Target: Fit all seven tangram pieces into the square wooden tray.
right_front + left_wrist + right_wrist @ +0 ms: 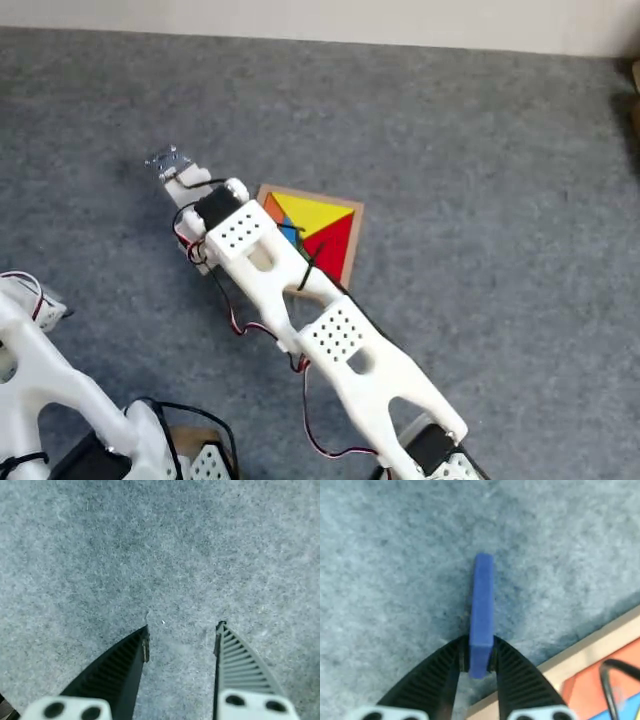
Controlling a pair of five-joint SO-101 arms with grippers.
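Observation:
The square wooden tray point(311, 196) lies mid-table on the grey carpet, with yellow point(315, 215), red point(336, 246) and orange point(272, 208) pieces inside it. My right arm point(300, 290) stretches across the tray's near left corner. My right gripper point(479, 652) is shut on a blue piece point(482, 605) held on edge, just above the carpet beside the tray's rim point(590, 645). An orange-red piece point(587, 690) shows inside that rim. My left gripper point(182, 630) hangs open over bare carpet with nothing between its fingers.
My left arm point(40, 360) sits at the near left corner of the table. Grey carpet stretches around the tray on all sides. A black cable point(615, 680) loops over the tray corner in the right wrist view.

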